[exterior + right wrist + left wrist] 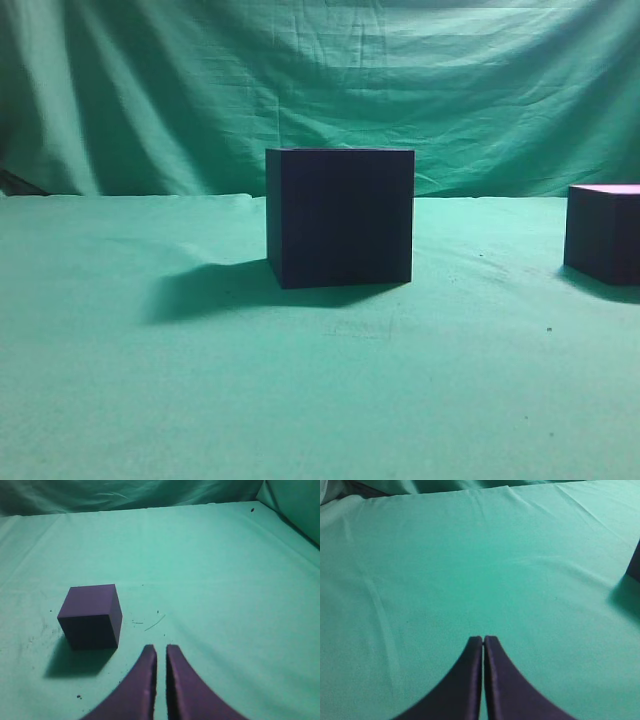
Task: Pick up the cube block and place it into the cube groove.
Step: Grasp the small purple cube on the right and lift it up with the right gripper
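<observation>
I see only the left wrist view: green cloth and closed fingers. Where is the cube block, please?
Observer: The cube block sits on the cloth, ahead and left of the right gripper, not held.
Operator: Is that gripper open?
Observer: No, its fingers are nearly together, holding nothing.
Operator: And the cube groove?
Observer: In the exterior view the cube groove stands mid-table, with the block far to its right, apart from it.

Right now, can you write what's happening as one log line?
stage: not started | block: on cloth, free | box: mid-table, apart from block | left end effector: shut, empty | right end effector: nearly shut, empty, right of block
</observation>
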Robot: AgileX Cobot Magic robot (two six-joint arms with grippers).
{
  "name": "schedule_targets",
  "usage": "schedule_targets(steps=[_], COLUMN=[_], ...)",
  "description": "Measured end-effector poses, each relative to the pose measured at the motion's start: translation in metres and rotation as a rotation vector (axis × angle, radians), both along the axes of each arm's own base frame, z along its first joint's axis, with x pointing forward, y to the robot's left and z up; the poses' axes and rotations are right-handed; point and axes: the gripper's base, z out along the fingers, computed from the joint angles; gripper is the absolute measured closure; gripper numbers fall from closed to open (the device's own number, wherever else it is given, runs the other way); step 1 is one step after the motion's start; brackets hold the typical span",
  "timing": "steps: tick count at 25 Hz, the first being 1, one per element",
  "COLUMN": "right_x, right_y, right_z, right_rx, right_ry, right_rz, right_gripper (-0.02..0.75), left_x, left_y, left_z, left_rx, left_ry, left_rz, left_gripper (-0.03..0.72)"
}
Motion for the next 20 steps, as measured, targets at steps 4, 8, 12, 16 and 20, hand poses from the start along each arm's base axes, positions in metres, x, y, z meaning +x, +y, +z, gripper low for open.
schedule_targets(steps=[4,8,12,16,20], right_x=[0.0,0.0,0.0,0.0,0.0], right_y=[0.0,0.0,0.0,0.0,0.0], right_z=[0.0,0.0,0.0,0.0,0.0], right_rx=[0.0,0.0,0.0,0.0,0.0], right_ry=[0.0,0.0,0.0,0.0,0.0], right_rz=[0.0,0.0,0.0,0.0,0.0], right_gripper=[0.689,0.689,0.689,0.689,0.689], left_x=[0.0,0.0,0.0,0.0,0.0], left_y=[0.0,0.0,0.0,0.0,0.0], left_z=[0.0,0.0,0.0,0.0,0.0], left_rx=[0.0,0.0,0.0,0.0,0.0], left_ry=[0.0,0.0,0.0,0.0,0.0], left_rz=[0.0,0.0,0.0,0.0,0.0], left_gripper=[0.688,0.688,0.688,0.688,0.688])
